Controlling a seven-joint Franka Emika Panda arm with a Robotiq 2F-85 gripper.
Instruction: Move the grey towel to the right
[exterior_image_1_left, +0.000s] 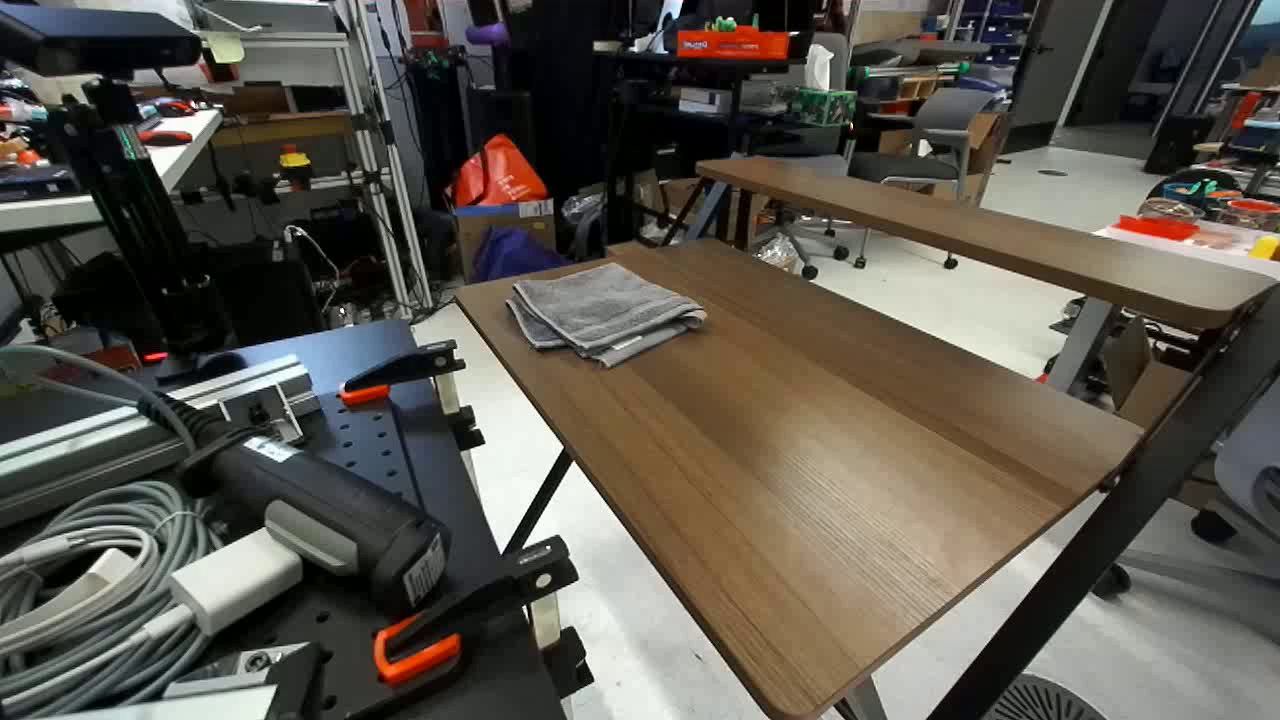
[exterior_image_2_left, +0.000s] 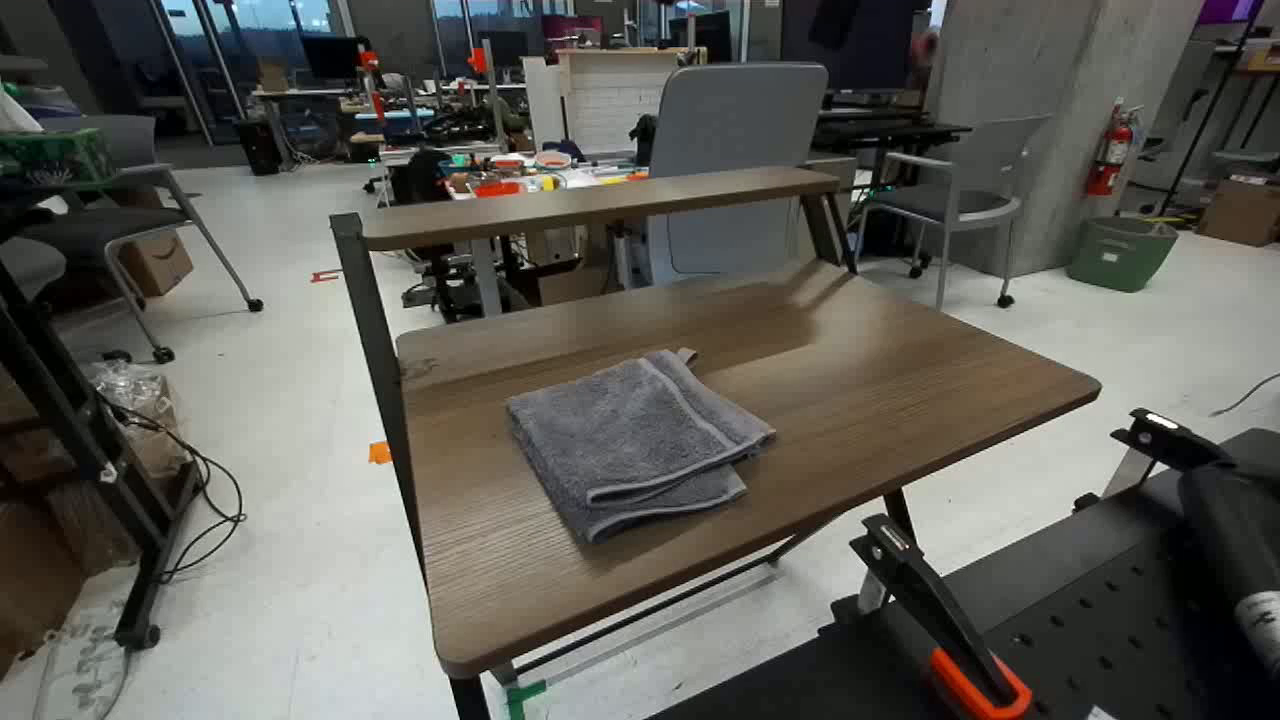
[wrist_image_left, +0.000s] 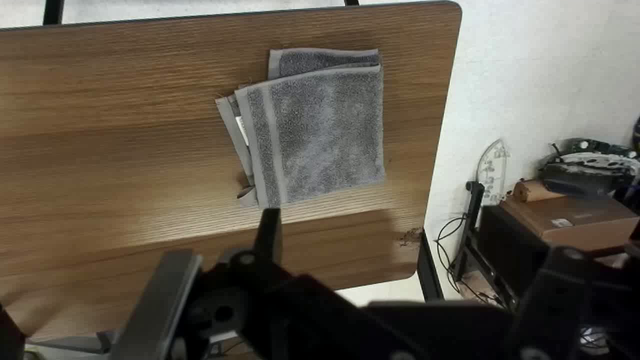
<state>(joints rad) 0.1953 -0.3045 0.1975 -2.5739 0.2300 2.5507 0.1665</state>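
Observation:
The grey towel (exterior_image_1_left: 605, 305) lies folded in loose layers on the brown wooden table (exterior_image_1_left: 800, 480). It shows in both exterior views (exterior_image_2_left: 630, 430), near one end of the tabletop. In the wrist view the towel (wrist_image_left: 325, 135) lies flat above the picture's middle, with lighter stripes and a small white label at its left edge. My gripper (wrist_image_left: 385, 215) shows in the wrist view with its two dark fingers wide apart and nothing between them. It is above the table and apart from the towel. The arm and gripper are out of view in both exterior views.
A raised wooden shelf (exterior_image_1_left: 980, 230) runs along one long side of the table, on dark posts (exterior_image_2_left: 375, 360). A black bench (exterior_image_2_left: 1060, 600) with orange-tipped clamps (exterior_image_1_left: 480, 610) and cables (exterior_image_1_left: 100, 590) stands by the opposite side. A cardboard box (wrist_image_left: 575, 220) stands beyond the table's end.

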